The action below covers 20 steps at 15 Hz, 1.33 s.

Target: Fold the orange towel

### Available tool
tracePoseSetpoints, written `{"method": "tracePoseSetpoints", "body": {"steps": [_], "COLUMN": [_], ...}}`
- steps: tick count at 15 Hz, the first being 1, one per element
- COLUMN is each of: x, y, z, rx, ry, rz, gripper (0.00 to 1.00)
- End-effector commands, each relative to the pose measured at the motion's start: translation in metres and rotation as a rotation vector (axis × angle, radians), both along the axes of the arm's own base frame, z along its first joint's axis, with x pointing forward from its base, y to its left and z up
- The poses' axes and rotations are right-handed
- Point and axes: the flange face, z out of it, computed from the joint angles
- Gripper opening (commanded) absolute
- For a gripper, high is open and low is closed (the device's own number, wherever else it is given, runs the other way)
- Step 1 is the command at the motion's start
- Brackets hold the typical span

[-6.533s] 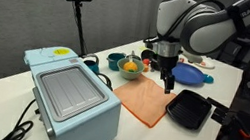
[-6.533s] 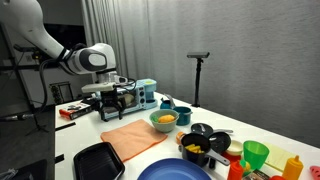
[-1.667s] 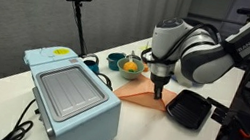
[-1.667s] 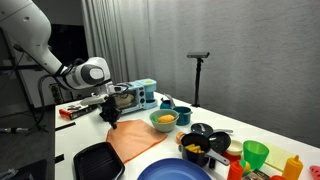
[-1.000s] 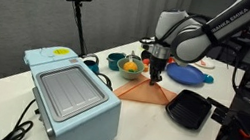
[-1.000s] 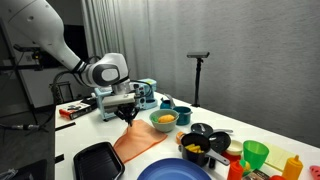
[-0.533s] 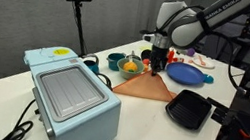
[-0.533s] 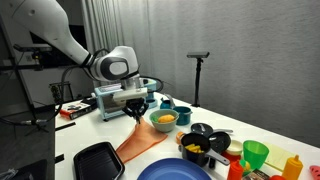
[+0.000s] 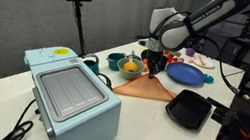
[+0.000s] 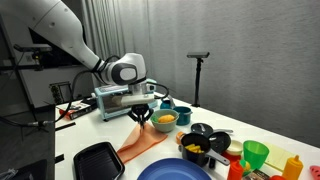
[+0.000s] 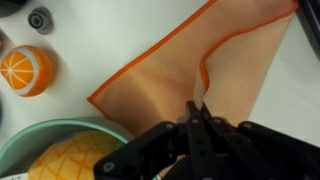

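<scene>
The orange towel [image 9: 146,86] lies on the white table, and one corner of it is lifted off the surface. My gripper [image 9: 151,68] is shut on that raised corner, above the towel's far side and next to the green bowl [image 9: 130,68]. In an exterior view the towel [image 10: 140,142] rises in a peak up to the gripper [image 10: 143,119]. In the wrist view the fingertips [image 11: 197,108] pinch a fold of the towel [image 11: 165,75], and the flat layer spreads out below.
A light blue toaster oven [image 9: 69,93] stands at the near left. A black tray [image 9: 187,110] and a blue plate [image 9: 186,76] lie beside the towel. An orange [image 11: 27,71] and the bowl with a yellow fruit [image 11: 65,160] sit close to the towel's edge.
My gripper has carried the towel corner away from the black tray toward the green bowl, and the towel now folds over itself into a narrower shape.
</scene>
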Motion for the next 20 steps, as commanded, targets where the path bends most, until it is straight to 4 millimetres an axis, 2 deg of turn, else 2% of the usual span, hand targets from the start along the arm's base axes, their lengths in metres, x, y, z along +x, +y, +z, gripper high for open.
{"method": "tracePoseSetpoints", "body": {"steps": [1,5,6,8,12,14,16,17,18,20], "x": [0.021,0.028,0.029,0.029,0.026,0.021,0.012,0.006,0.009,-0.004], "y": [-0.007,-0.021,-0.024,-0.031,-0.034,-0.027,-0.012,-0.002,0.027,0.054], "z": [-0.005,-0.001,0.001,0.008,0.020,0.031,0.045,0.051,0.047,0.056], "rx": [0.000,-0.010,-0.016,-0.023,-0.043,-0.055,-0.081,-0.091,-0.096,-0.111], "ry": [0.034,0.036,0.034,0.026,0.002,-0.018,-0.039,-0.037,-0.036,-0.011], "rz": [0.011,-0.019,-0.028,-0.050,-0.040,-0.013,0.023,0.035,0.039,0.004], "gripper": [0.01,0.01,0.28,0.36,0.66,0.82,0.97,1.00,1.00,1.00]}}
